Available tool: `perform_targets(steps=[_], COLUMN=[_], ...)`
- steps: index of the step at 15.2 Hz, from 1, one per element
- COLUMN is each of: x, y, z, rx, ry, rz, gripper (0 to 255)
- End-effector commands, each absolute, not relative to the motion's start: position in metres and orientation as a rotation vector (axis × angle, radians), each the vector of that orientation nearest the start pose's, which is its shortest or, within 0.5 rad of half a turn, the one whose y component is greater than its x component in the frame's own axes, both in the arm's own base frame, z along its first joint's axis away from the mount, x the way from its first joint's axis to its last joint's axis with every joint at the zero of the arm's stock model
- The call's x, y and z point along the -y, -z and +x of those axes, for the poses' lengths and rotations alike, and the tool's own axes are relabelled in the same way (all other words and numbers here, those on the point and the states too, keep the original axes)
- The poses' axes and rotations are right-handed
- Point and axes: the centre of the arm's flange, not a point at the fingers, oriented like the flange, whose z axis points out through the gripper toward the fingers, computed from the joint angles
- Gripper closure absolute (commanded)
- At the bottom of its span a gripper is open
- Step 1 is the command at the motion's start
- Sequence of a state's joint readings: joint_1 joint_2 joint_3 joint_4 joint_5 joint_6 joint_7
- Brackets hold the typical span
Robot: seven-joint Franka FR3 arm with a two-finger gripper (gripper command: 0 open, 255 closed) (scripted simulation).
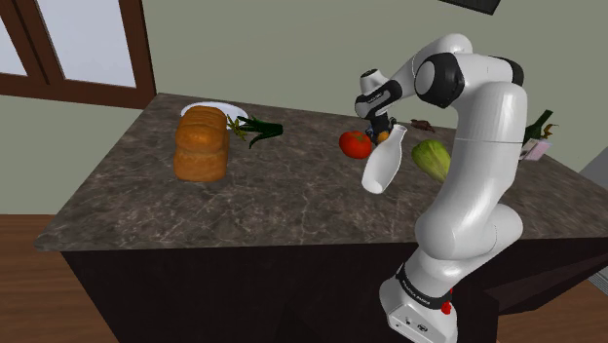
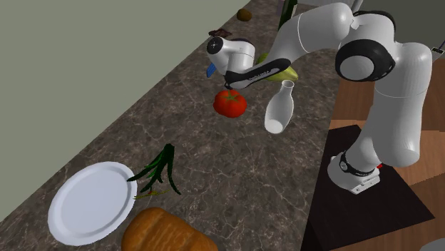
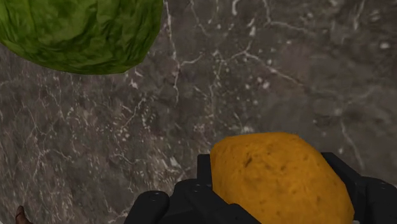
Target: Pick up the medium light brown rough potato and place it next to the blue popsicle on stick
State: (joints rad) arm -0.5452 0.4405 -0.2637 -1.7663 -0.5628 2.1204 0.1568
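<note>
Dark veined marble countertop before a grey-green wall, with wood floor below. The gripper clasps the orange-brown potato between both fingers, at the tomato's 2 o'clock in the shoulder view.

The desk in front of me is dark stone veined with white. At its far end a bread loaf sits near a white plate and a leek. Nearer me are a tomato, a white bottle, a green lettuce and, towards the wall, a blue popsicle.
</note>
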Motion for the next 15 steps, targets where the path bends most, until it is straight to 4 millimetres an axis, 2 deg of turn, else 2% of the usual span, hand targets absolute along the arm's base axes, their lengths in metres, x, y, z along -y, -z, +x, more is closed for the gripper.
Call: perform_targets(steps=[1,3,4,9,13,15], x=[0.475,0.475,0.476,0.475,0.456,0.456], y=[-0.319,-0.319,-0.320,-0.319,-0.361,-0.361], z=[0.442,0.442,0.443,0.442,0.462,0.462], rx=[0.793,0.793,0.793,0.793,0.793,0.793], ry=[0.358,0.358,0.358,0.358,0.358,0.358], rz=[2.478,2.478,2.478,2.478,2.478,2.478], gripper=[255,255,0,0,0,0])
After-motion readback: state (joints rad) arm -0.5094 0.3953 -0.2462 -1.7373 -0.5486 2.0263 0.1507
